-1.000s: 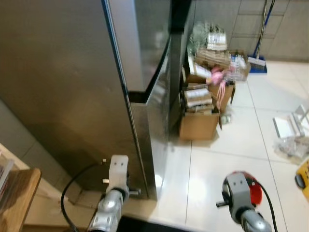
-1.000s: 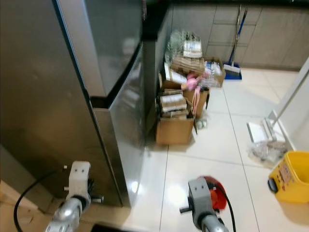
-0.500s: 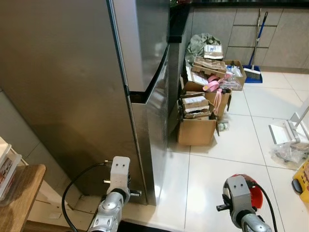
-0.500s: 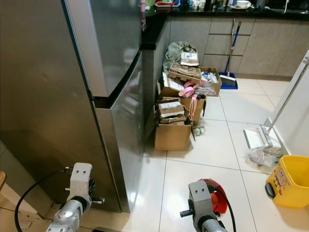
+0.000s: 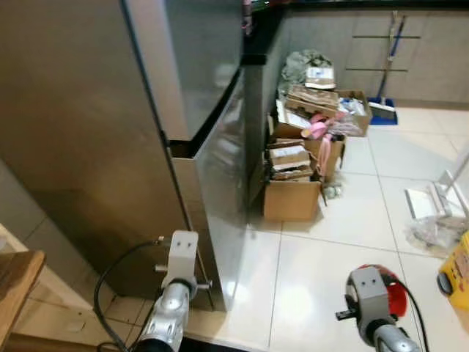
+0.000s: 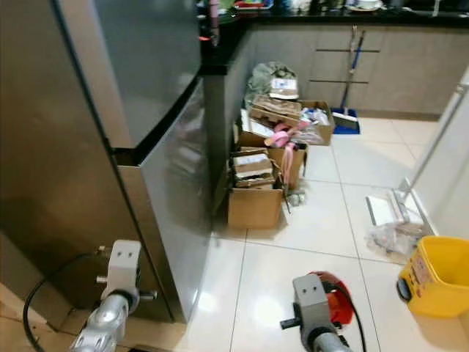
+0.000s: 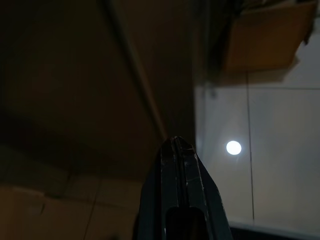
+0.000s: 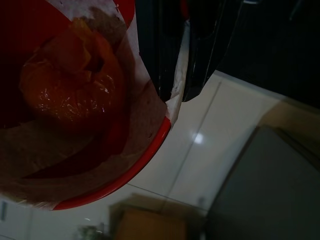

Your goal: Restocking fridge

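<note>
fridge: i take the steel fridge point(image 5: 110, 110) as my landmark. it stands shut ahead and to the left, upper door over lower door point(image 5: 220, 198), a dark seam between them.
right gripper: the right gripper point(image 8: 175, 85) hangs low, out on the tiled floor point(image 5: 322, 257) to the right of the fridge's front corner. its jaws are nearly together, pinching the rim of a red bowl point(image 8: 75, 100).
task item: the red bowl, with something orange in plastic wrap inside, is held by its rim in the right gripper, well apart from the fridge doors. i cannot tell what the orange contents are.
left gripper: the left gripper point(image 7: 177, 155) hangs idle just in front of the fridge's lower corner, fingers pressed flat together, holding nothing.
surroundings: cardboard boxes point(image 5: 293, 180) piled with clutter stand against the counter beyond the fridge. a yellow bucket point(image 6: 436, 275) sits far to the fridge's right.
step in hand: my judgement is the carry-and-approach stage; nothing is stocked yet and the doors are closed.
next move: i judge the free left gripper must open and reach the upper door's edge to pull it, while the right keeps its pinch on the bowl's rim. squaring up to the door front first looks necessary.
risk: the thin pinch on the bowl's rim could slip.
</note>
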Controlling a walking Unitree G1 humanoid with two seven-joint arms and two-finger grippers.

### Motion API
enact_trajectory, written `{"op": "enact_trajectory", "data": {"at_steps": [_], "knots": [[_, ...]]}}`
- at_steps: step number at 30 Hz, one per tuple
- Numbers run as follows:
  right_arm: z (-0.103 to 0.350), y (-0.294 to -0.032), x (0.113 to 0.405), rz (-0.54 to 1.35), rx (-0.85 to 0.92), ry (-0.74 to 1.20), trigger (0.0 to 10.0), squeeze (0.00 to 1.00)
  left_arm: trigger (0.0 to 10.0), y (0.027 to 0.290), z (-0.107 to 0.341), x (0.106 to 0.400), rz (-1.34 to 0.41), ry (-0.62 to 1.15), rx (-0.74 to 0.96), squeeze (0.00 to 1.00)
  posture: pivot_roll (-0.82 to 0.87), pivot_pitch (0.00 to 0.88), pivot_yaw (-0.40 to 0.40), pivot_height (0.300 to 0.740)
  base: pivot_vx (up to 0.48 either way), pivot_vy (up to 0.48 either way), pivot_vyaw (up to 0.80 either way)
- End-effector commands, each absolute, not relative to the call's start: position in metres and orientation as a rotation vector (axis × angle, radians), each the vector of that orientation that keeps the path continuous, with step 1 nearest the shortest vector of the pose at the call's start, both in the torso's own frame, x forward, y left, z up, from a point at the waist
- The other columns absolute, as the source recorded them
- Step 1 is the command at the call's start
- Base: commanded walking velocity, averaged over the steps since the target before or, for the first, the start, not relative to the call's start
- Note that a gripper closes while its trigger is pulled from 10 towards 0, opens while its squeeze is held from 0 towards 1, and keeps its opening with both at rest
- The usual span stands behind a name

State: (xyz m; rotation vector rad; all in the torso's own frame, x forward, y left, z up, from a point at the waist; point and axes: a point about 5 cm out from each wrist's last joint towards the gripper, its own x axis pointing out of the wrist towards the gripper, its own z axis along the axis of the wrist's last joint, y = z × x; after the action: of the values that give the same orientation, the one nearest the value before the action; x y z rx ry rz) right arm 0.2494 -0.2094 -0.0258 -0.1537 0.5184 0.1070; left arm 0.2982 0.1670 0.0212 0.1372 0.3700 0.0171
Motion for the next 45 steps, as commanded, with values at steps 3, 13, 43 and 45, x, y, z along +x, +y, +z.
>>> {"op": "enact_trajectory", "data": {"at_steps": [3,13,43,45], "knots": [[-0.024,-0.208,0.25,0.113,-0.156,0.496,10.0,0.0,10.0,0.177,0.016,0.298,0.059,0.412,0.123,0.0,-0.05,0.069,0.016,0.74,0.0,0.0,0.0],[-0.021,-0.212,0.251,0.133,-0.179,0.491,10.0,0.0,10.0,0.188,0.031,0.314,0.009,0.351,0.14,0.0,-0.07,0.073,0.008,0.74,0.0,0.0,0.0],[-0.006,-0.211,0.26,0.187,-0.232,0.424,10.0,0.0,10.0,0.227,0.108,0.369,0.031,0.238,0.183,0.0,-0.08,0.238,0.017,0.74,0.0,0.0,0.0],[-0.006,-0.212,0.26,0.185,-0.232,0.422,10.0,0.0,10.0,0.228,0.11,0.37,0.041,0.23,0.181,0.0,-0.09,0.24,0.019,0.74,0.0,0.0,0.0]]}}
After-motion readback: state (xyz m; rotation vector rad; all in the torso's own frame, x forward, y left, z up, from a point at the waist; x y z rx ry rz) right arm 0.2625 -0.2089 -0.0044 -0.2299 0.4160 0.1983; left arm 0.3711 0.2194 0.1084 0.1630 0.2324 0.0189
